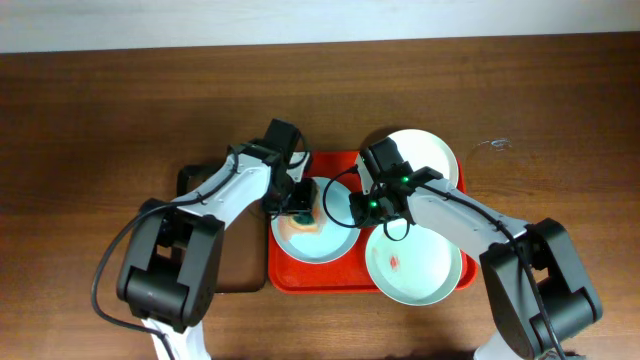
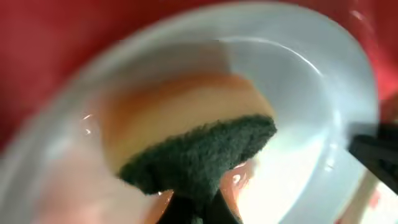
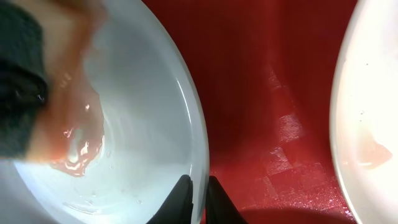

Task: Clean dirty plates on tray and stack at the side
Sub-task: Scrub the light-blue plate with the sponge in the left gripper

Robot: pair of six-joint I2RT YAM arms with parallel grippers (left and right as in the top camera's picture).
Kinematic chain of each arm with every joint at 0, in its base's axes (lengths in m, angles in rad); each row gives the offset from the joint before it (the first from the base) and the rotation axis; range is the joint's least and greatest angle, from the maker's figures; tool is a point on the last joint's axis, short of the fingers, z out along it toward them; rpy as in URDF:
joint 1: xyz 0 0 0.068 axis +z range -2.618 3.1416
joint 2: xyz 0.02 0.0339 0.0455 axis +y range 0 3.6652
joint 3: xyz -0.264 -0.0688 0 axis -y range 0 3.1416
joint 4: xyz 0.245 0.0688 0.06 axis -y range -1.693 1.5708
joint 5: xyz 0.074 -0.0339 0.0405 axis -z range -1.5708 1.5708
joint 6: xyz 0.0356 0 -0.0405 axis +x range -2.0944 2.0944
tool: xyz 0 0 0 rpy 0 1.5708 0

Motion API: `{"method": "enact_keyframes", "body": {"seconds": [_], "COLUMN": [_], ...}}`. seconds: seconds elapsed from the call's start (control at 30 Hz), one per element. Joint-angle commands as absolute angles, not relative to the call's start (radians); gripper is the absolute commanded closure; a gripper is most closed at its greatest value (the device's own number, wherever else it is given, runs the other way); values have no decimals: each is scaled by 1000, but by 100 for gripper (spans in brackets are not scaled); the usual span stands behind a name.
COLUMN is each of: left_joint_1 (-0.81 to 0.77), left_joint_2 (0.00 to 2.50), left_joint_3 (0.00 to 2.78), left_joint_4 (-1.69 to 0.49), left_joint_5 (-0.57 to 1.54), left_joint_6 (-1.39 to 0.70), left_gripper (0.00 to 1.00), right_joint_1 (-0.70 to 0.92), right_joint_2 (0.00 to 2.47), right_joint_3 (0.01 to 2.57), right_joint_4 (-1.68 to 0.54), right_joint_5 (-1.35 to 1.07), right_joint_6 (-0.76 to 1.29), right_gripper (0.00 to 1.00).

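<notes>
Centrally, the red tray [image 1: 285, 278] carries the pale blue plate [image 1: 325, 248], which lies flat directly beneath both sets of jaws. The sponge [image 2: 199, 149], clamped in the left gripper [image 1: 299, 206], presses on the plate's wet centre. The right gripper [image 3: 199, 185] pinches the plate's rim, likely steadying it.

The large tray [image 1: 290, 275] sits near the middle of the table [image 1: 100, 120]. Three plates lie on it: the left plate [image 1: 325, 245], the near-right plate [image 1: 425, 275] and, behind that, the far-right plate [image 1: 435, 150], which overhangs the tray's far rim. A sponge [image 2: 199, 149] rests in the left plate. A smaller tray [image 1: 245, 265] lies just beside the large tray's left side.
</notes>
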State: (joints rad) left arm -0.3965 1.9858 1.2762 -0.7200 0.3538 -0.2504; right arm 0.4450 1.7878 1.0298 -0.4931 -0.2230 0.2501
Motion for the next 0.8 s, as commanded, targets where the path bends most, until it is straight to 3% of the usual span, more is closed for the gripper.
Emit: {"method": "enact_keyframes", "body": {"seconds": [0.0,0.1,0.2,0.27,0.47,0.63,0.77], "left_joint_1": [-389,-335,-292,-319,-403,-437,-438], "left_joint_2": [2034,2009,1901,1869,1882,1917,1910], "left_joint_3": [1264,1299,1301,1300,1272,1153,1178], "left_joint_4": [-730,-752,-817,-840,-816,-731,-726], "left_joint_5": [675,682,518,363,192,215,562], "left_joint_6": [-181,-181,-181,-182,-232,-291,-230], "left_gripper": [100,100,100,100,100,100,100], "right_joint_1": [451,451,451,451,451,451,451], "right_joint_2": [1774,1774,1774,1774,1774,1774,1774], "right_joint_3": [1032,1032,1032,1032,1032,1032,1032], "right_joint_4": [-491,-493,-493,-492,-492,-492,-493], "right_joint_5": [-235,-234,-233,-233,-233,-233,-233], "right_joint_6": [239,239,239,239,239,239,239], "right_gripper": [90,89,89,89,89,89,89]}}
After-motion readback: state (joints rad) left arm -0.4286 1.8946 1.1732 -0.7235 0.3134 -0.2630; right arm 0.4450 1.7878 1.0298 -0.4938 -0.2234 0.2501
